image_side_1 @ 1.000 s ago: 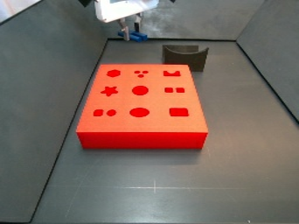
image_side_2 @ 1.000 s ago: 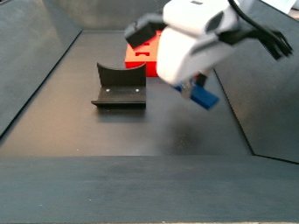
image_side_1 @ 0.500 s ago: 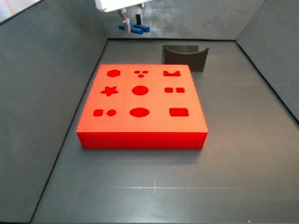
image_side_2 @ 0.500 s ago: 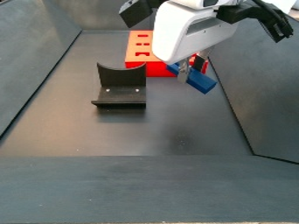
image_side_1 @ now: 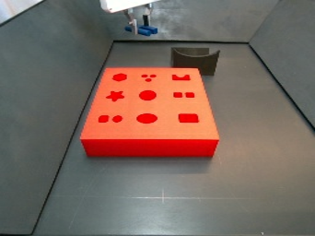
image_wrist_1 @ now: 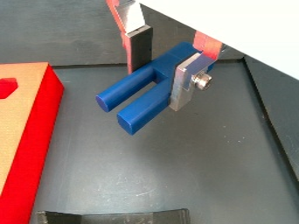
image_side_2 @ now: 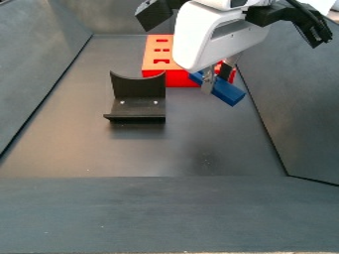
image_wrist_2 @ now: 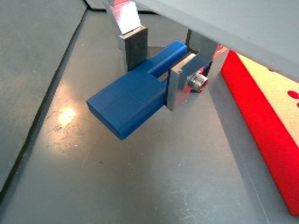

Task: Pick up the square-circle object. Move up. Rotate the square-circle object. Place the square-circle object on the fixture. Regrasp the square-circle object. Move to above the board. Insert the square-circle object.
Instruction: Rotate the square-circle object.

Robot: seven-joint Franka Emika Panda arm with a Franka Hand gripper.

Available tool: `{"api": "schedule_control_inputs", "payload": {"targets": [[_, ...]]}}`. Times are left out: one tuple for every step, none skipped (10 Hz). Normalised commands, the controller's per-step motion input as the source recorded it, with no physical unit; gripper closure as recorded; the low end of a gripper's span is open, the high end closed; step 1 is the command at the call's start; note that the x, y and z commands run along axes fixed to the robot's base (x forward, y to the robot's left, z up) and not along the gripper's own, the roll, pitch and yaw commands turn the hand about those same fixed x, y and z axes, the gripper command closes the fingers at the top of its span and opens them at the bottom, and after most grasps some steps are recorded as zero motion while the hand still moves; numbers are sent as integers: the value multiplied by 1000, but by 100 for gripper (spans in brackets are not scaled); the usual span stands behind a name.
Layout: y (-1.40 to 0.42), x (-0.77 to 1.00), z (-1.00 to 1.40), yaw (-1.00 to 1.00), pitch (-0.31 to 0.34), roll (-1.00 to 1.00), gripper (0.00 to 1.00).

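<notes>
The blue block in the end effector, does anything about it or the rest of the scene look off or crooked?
Nothing stands out. The blue square-circle object is clamped between the end effector fingers, lifted off the floor behind the board. The fixture stands upright and empty; nothing is spilled or damaged.

Dark grey floor (image_side_1: 160,198), enclosed by grey walls (image_side_1: 50,46), apparently matte.
</notes>
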Motion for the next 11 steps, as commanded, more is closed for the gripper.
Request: {"api": "schedule_control_inputs", "payload": {"targets": [[-24,-3,66,65,159,212,100],[-24,-4,66,66,159,212,100],[-23,-4,66,66,159,212,100],[-23,-4,66,66,159,212,100],[-23,-4,66,66,159,212,100],[-23,-4,66,66,159,212,100],[-23,-4,66,66,159,212,100],[0,0,0,-1000,0,0,100],[7,-2,0,-1000,-1,-1,100],[16,-4,0,-1000,-1,-3,100],[16,-2,1,-1000,-2,-4,100]]}}
